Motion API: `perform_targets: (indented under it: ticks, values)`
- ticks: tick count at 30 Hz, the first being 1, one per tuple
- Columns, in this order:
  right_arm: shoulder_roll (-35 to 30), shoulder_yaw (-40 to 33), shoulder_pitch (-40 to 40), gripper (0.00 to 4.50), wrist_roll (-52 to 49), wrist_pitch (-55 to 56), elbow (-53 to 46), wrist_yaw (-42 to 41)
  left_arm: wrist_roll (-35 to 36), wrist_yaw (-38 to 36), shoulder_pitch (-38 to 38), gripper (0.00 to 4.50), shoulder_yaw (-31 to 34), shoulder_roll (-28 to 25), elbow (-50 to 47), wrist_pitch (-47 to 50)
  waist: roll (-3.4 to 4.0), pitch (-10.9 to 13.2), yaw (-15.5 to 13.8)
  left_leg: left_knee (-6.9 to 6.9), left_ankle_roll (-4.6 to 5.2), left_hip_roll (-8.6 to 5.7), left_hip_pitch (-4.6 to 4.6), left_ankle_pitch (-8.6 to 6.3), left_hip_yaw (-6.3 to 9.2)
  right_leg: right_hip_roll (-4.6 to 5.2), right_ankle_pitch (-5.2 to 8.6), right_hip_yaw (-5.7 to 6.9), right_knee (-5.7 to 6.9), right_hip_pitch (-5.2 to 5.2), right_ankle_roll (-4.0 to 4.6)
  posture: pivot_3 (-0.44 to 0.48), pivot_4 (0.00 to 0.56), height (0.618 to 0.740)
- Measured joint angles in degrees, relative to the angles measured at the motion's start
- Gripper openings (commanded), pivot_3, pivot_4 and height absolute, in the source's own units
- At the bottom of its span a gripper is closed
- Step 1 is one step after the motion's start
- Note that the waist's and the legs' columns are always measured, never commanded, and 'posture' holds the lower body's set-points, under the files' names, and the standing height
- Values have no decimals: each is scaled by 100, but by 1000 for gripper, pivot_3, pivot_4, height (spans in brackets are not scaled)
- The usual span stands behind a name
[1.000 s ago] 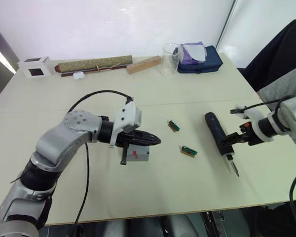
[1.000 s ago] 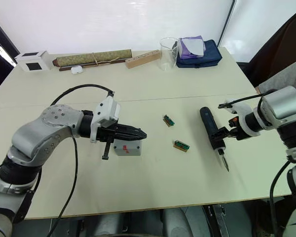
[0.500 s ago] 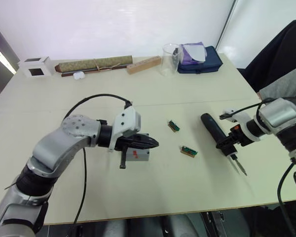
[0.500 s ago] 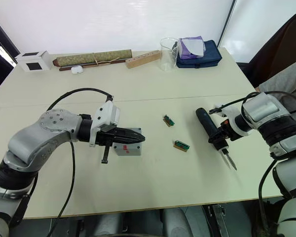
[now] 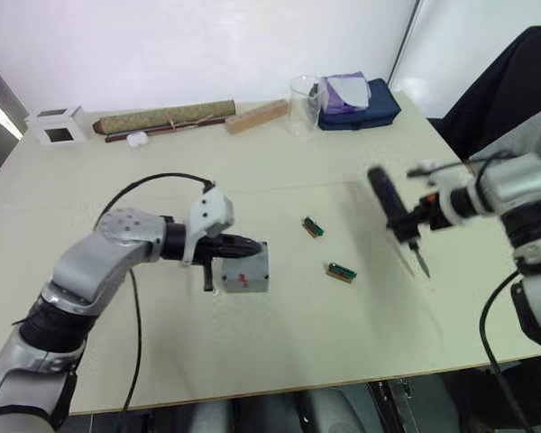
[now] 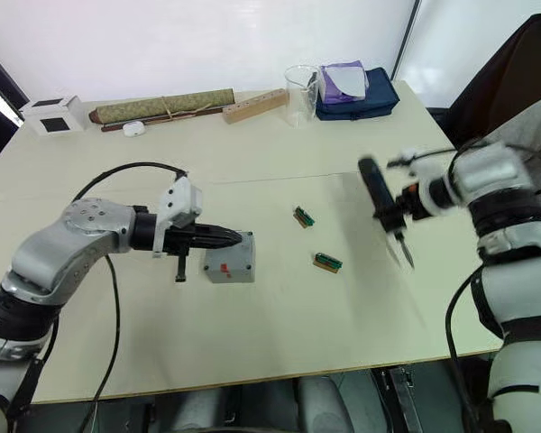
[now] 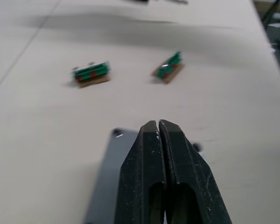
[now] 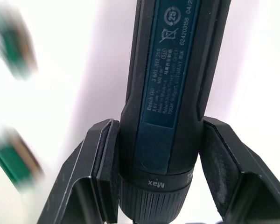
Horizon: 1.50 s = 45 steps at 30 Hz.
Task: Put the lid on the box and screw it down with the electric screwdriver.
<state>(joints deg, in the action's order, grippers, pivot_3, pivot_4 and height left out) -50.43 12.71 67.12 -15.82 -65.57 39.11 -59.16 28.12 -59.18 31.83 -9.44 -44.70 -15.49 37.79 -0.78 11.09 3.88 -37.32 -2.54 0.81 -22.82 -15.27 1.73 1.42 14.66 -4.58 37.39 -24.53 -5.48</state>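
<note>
The box (image 5: 245,271), grey with a red mark on its near side, sits on the table left of centre. A flat grey top with corner holes, apparently the lid (image 7: 107,182), lies on it. My left gripper (image 5: 255,242) is shut, its black fingers (image 7: 158,154) pressed together with nothing between them. It lies low over the lid's left part. My right gripper (image 5: 413,220) is shut on the electric screwdriver (image 5: 389,206). The tool hangs tilted above the table at the right, bit (image 5: 421,263) pointing down. The right wrist view shows the pads (image 8: 102,168) clamped on its black barrel (image 8: 170,88).
Two small green circuit boards (image 5: 313,227) (image 5: 343,271) lie between box and screwdriver. Along the far edge stand a white cube (image 5: 57,124), a rolled olive bundle (image 5: 167,119), a wooden block (image 5: 257,115), a clear beaker (image 5: 302,93) and a blue pouch (image 5: 361,95). A person in dark clothes (image 5: 514,81) is far right.
My right gripper has lifted the screwdriver off the table and swung it up and inward. My left gripper has drawn back slightly over the box. The camera has shifted.
</note>
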Motion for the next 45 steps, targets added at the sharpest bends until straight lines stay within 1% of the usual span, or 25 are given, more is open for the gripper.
perform_targets:
  ticks: [1, 2, 3, 4, 5, 7, 8, 9, 10, 13, 16, 18, 21, 26, 30, 35, 41, 45]
  values:
    - [12, -364, 4, 2131, -176, -38, -200, 68, -1, -19, -34, 0, 42, -16, 42, -5, 1, 0, 0, 9, 0, 0, -6, 0, 0, 0, 3, 0, -3, -8, 1, 0, 150, 740]
    - [145, -1043, -127, 2131, -435, -148, -709, 302, -2, -41, -79, 0, 106, -20, 115, -6, 1, 0, 4, 14, 0, 2, -17, 0, 2, -1, 4, 0, -8, -17, 3, 0, 150, 740]
    - [401, -1710, -325, 2131, -691, -244, -1299, 602, -2, -44, -121, 0, 160, -26, 151, -4, 0, -1, 12, 14, 0, 5, -36, 0, 6, -3, 5, 2, -11, -32, 3, 0, 150, 740]
    - [622, -2099, -435, 2131, -894, -274, -1684, 764, -2, -44, -143, 0, 175, -27, 175, -2, 1, -2, 13, 8, 0, 7, -49, 0, 6, -2, 4, 3, -8, -44, 3, 0, 150, 740]
    - [1019, -2620, -654, 2131, -1098, -335, -2316, 1141, 0, -49, -167, 0, 183, -27, 175, 3, -3, -4, 4, 13, -2, 4, -59, 1, 8, 2, 4, 5, -5, -56, 3, 0, 150, 740]
    - [1754, -3243, -1017, 2131, -1462, -337, -3278, 1674, 1, -52, -213, 0, 197, -27, 186, 20, -3, -4, -13, 4, -4, 2, -68, 3, 12, 9, 4, 8, 5, -61, 3, 0, 150, 740]
    - [2322, -3600, -1330, 2131, -1726, -335, -4038, 2052, 2, -44, -213, 0, 199, -25, 186, 45, -3, -4, -28, -5, -7, 3, -68, 4, 13, 10, 4, 9, 11, -62, 3, 0, 150, 740]
    - [2771, -3740, -1583, 2131, -2025, -389, -4619, 2281, 2, -41, -213, 0, 199, -23, 186, 64, -3, -4, -49, -4, -9, -1, -68, 5, 12, 15, 4, 8, 17, -62, 3, 0, 150, 740]
    - [3080, -3750, -1760, 2131, -2321, -480, -5024, 2430, 2, -38, -210, 0, 199, -13, 187, 70, 0, -2, -74, -11, -11, -4, -68, 6, 11, 17, 2, 7, 22, -62, 1, 0, 150, 740]
    - [3693, -3660, -2116, 2131, -2588, -214, -5899, 2883, -65, 11, -193, 0, 185, 35, 234, 55, 0, -2, -147, -40, -11, -8, -68, 6, 15, 18, -4, 10, 31, -51, -6, 0, 150, 740]
    - [4131, -2931, -2709, 2131, -2287, 682, -6600, 3180, -281, 129, -61, 0, 100, 200, 519, 21, -2, -4, -146, -59, -10, -9, -56, 6, 22, 12, -3, 20, 24, -23, -8, 0, 150, 740]
    - [4312, -2254, -3145, 2131, -2003, 1191, -6745, 3231, -295, 56, -50, 0, -20, 224, 498, 22, -5, -5, -125, -62, -10, -8, -54, 6, 22, 10, -3, 20, 24, -19, -8, 0, 150, 740]
    - [4370, -1607, -3566, 2131, -1584, 1796, -6630, 3272, -360, -5, -194, 0, -147, 221, 331, 46, -4, -5, -122, -62, -10, -6, -54, 6, 22, 9, -3, 19, 30, -23, -8, 0, 150, 740]
    - [4186, -1020, -3901, 2131, -1068, 2604, -6468, 3191, -459, 58, -302, 0, -223, 289, 321, -3, -5, -5, -131, -65, -10, -7, -52, 6, 24, 9, -3, 20, 36, -23, -7, 0, 150, 740]
    - [4064, -750, -4028, 2131, -717, 3111, -6227, 3167, -597, 65, -314, 0, -280, 291, 321, -148, -6, -6, -136, -67, -10, -8, -47, 6, 24, 9, -3, 20, 37, -17, -7, 0, 150, 740]
    - [3957, -637, -4068, 2131, -333, 3595, -5875, 3185, -684, 70, -340, 0, -291, 305, 336, -274, -6, -6, -134, -69, -10, -8, -44, 6, 25, 9, -3, 20, 37, -14, -7, 0, 150, 740]
    - [3892, -563, -4194, 2131, -239, 3858, -5850, 3112, -696, 71, -392, 0, -286, 318, 356, -348, -8, -8, -134, -69, -10, -7, -30, 6, 25, 8, -3, 20, 37, 0, -7, 0, 150, 740]
    - [3661, -415, -4302, 2131, -150, 4065, -5929, 2934, -697, 73, -403, 0, -283, 319, 365, -347, -8, -10, -133, -69, -10, -7, -20, 5, 25, 8, -2, 20, 37, 9, -7, 0, 150, 740]
